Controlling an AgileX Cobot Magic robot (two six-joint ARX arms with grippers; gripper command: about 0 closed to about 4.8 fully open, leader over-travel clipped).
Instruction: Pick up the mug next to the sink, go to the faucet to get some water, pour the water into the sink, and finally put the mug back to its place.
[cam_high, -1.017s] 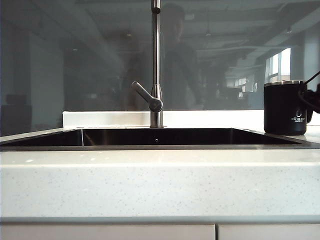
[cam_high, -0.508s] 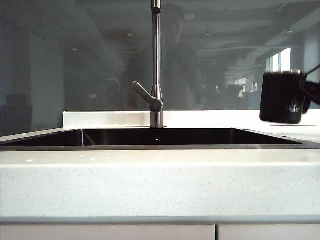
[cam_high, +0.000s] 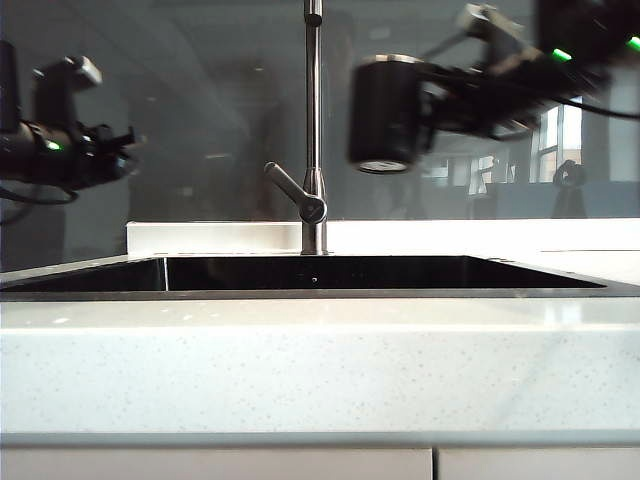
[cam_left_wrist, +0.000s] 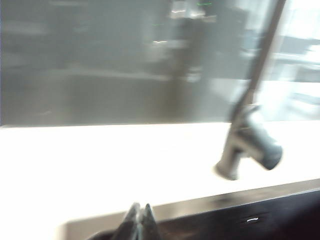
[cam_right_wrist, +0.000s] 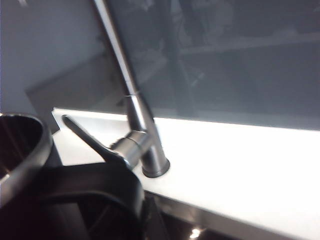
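Right gripper (cam_high: 432, 100): fingers clamped on the handle of the mug (cam_high: 384, 112), reaching in from the right of the exterior view. The mug hangs in mid-air, held off the gripper's tip toward the faucet, upright or nearly so, silver rim on top, base visible from below. It sits just right of the faucet (cam_high: 313, 120) pipe, a narrow gap between them, its base about level with the lever's top and above the sink (cam_high: 300, 274). Motion blur softens the mug's outline.

Right wrist view: the mug's open rim (cam_right_wrist: 22, 145) and the curved black handle (cam_right_wrist: 95, 185) fill the near corner; the fingers themselves are not visible here. Beyond the handle stands the faucet base (cam_right_wrist: 150, 155) with its lever (cam_right_wrist: 87, 135) angled toward the camera, on the white countertop (cam_right_wrist: 240, 165).

Left gripper (cam_left_wrist: 140, 222): finger tips pressed together, nothing between them. It hovers over the sink's near-left region, well apart from the mug. Left wrist view is blurred; the faucet (cam_left_wrist: 250, 145) lies off to one side, past the countertop (cam_left_wrist: 100, 170) strip and the sink's dark edge (cam_left_wrist: 240, 220).

Exterior view: left arm (cam_high: 60, 150) held high at the left edge, above the counter, pointing toward the faucet. Dark glass backsplash (cam_high: 200, 100) behind everything.
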